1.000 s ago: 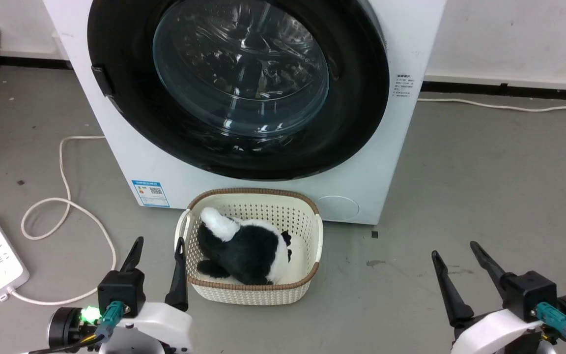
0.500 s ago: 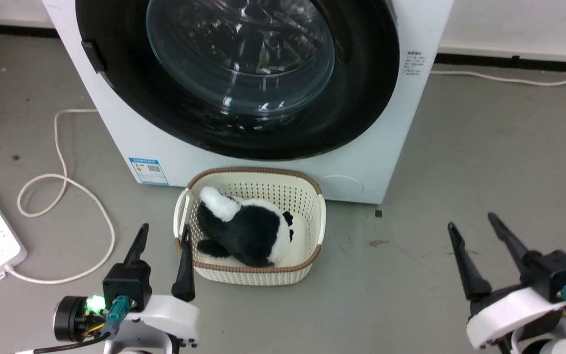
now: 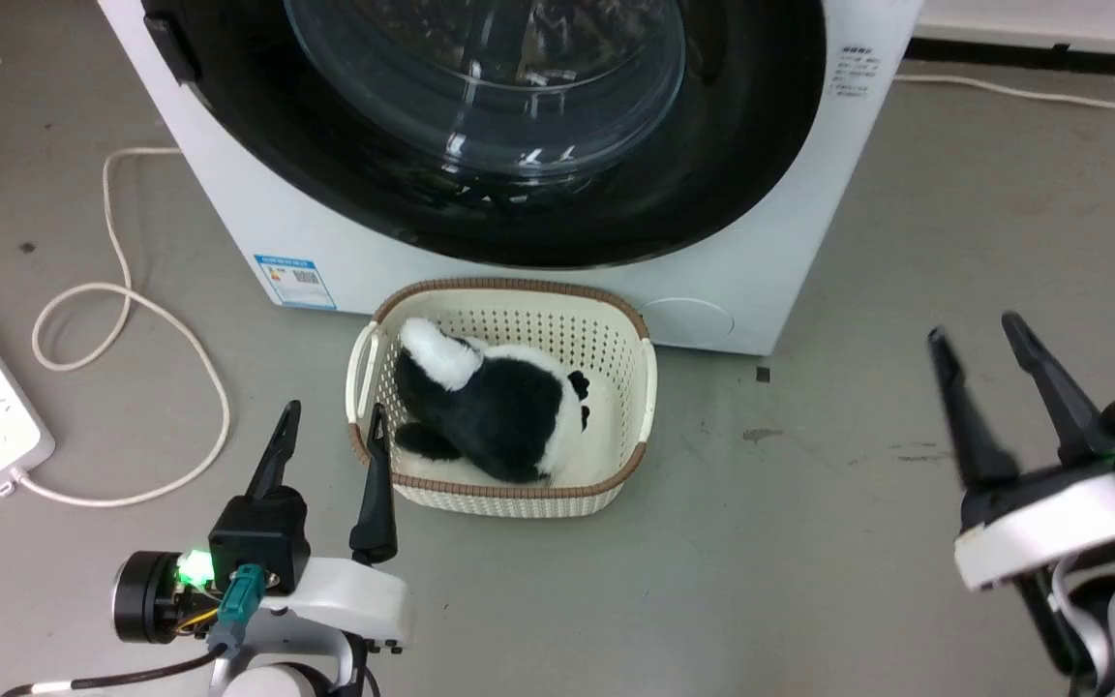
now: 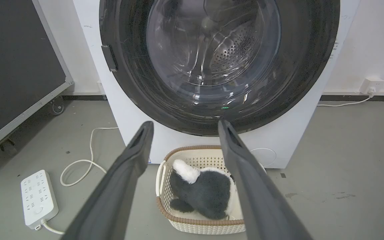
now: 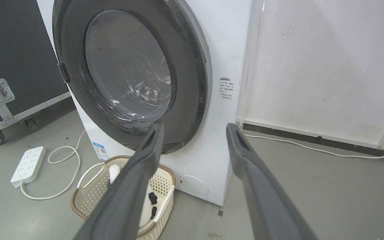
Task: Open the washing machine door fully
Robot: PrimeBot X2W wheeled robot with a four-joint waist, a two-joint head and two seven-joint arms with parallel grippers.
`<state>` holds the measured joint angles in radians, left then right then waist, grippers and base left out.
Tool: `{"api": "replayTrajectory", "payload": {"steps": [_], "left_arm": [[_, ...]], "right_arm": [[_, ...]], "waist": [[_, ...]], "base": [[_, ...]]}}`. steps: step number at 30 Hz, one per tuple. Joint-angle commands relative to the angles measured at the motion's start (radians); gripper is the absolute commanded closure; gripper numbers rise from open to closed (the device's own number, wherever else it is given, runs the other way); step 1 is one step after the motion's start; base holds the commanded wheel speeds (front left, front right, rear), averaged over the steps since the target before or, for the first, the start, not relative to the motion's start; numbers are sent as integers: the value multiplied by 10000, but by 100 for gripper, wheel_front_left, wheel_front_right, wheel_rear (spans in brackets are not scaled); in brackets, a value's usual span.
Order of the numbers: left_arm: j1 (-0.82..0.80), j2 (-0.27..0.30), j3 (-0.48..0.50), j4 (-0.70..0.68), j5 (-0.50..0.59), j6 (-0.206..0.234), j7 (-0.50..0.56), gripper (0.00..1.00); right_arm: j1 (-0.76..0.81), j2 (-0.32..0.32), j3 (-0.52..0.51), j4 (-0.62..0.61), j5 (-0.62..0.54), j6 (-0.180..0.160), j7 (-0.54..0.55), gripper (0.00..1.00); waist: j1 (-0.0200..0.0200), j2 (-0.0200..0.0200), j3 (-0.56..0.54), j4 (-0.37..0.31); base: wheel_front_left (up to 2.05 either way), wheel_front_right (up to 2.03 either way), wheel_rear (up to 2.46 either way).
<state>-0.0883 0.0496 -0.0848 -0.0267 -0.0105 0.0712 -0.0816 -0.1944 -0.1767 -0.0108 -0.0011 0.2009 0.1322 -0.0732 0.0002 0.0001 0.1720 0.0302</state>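
Facing the washing machine (image 3: 277,223), you see its black door (image 3: 480,126) apparently shut ahead, your left gripper (image 3: 335,409) and right gripper (image 3: 974,326) low either side of a basket (image 3: 649,387), both spread and empty, presumably ready to catch the door's edge

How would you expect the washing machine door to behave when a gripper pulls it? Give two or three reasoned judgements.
The door will probably be rigid and feel fairly heavy, given its bulging glass bowl. Its glossy black ring looks slippery, so a grip may slide off. With the dark catch on one edge, it likely swings rather than slides.
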Motion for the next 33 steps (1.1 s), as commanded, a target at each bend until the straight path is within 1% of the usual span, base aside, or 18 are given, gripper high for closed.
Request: {"api": "replayTrajectory", "payload": {"steps": [1, 6, 9, 10, 22, 25, 26, 33], "left_arm": [[-168, 20, -58, -47, 62, 113, -107, 0], [-285, 23, -191, -81, 58, 227, -211, 0], [-352, 33, -258, -99, 53, 296, -273, 0], [-412, 41, -327, -116, 50, 366, -336, 0], [-707, 79, -645, -204, 54, 608, -586, 0], [-781, 85, -728, -227, 52, 672, -649, 0], [-828, 89, -814, -232, 45, 736, -712, 0], [-996, 93, -1015, -309, 31, 880, -858, 0]], "right_arm": [[-308, -129, -25, 49, 230, -5, -46, 100], [-985, -224, -187, 253, 994, -6, 64, 100], [-1432, -173, -401, 497, 1538, -6, 210, 100], [-1960, -55, -673, 833, 2078, -7, 453, 100], [-4201, 9, -1277, 2217, 3761, -8, 1630, 100], [-4807, 7, -1466, 2740, 4241, -8, 2094, 100], [-5437, 6, -1767, 3487, 4699, -9, 2540, 100], [-6958, -121, -2079, 4777, 5431, -10, 3581, 100]], "waist": [[-2, -1, 92, 35], [-2, -1, 346, 119], [-2, -1, 486, 160], [-2, -1, 620, 196], [-2, -1, 1243, 420], [-2, -1, 1405, 496], [-2, -1, 1512, 570], [-2, -1, 1882, 781]], "base": [[0, 0, 0], [0, 0, 0], [0, 0, 0], [0, 0, 0], [0, 0, 0], [0, 0, 0], [0, 0, 0], [0, 0, 0]]}}
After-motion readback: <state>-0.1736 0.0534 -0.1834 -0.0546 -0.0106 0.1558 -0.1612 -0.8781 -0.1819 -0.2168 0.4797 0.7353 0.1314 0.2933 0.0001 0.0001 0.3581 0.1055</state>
